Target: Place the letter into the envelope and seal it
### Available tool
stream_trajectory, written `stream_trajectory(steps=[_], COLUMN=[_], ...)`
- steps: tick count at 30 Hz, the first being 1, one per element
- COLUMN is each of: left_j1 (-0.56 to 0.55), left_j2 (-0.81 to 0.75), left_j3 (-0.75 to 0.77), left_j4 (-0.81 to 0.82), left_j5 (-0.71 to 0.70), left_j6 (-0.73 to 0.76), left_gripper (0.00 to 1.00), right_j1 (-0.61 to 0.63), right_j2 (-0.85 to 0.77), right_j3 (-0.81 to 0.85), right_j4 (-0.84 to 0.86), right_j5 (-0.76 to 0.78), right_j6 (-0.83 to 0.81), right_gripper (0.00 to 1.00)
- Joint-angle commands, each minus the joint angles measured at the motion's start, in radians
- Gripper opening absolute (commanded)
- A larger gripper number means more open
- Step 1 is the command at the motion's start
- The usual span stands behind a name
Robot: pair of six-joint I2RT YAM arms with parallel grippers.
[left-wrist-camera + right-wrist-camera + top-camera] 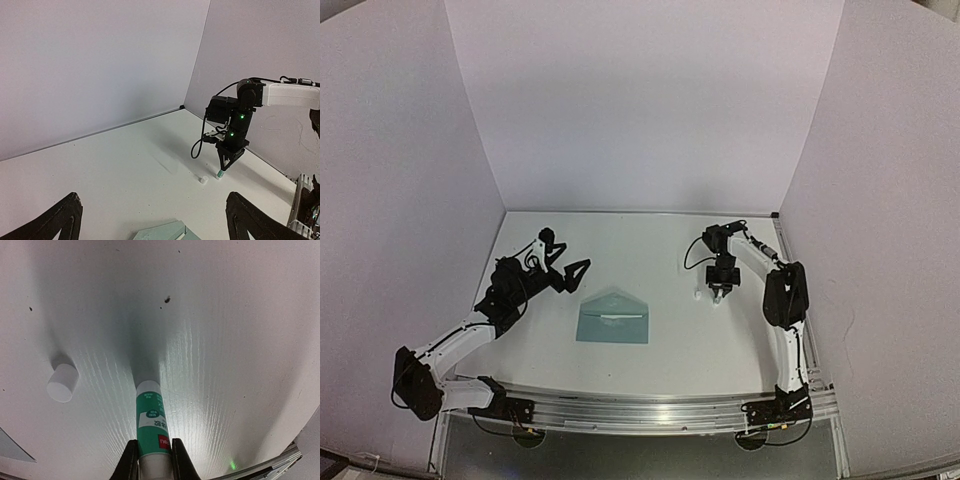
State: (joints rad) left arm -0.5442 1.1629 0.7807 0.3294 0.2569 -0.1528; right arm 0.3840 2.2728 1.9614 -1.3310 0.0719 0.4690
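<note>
The pale teal envelope [613, 318] lies flat mid-table with its flap pointing to the back; its top edge also shows in the left wrist view [165, 233]. A white strip of the letter shows at the envelope's mouth. My left gripper [563, 255] hangs open just left of and above the envelope, its fingers [65, 220] spread wide with nothing between them. To the right of the envelope, my right gripper [719, 295] points straight down, shut on a green-and-white glue stick [150, 415] whose tip rests on the table [220, 174].
A small white cap [63, 382] lies on the table just left of the glue stick [203, 180]. White walls close in the back and both sides. A metal rail [650, 410] runs along the near edge.
</note>
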Motion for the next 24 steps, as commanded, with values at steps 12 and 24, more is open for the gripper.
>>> stream_trajectory(steps=[12,24], left_j1=[0.003,0.003], left_j2=[0.017,0.021], left_j3=[-0.002,-0.006], left_j4=[0.004,0.004], left_j5=[-0.020,-0.006], left_j6=[0.031,0.037], left_gripper=[0.99,0.99], right_j1=[0.004,0.009], right_j2=[0.019,0.025], right_j3=[0.022,0.056], right_j4=[-0.073,-0.072], right_j5=[-0.017,-0.022], right_j6=[-0.009,-0.022], right_gripper=[0.26,0.40])
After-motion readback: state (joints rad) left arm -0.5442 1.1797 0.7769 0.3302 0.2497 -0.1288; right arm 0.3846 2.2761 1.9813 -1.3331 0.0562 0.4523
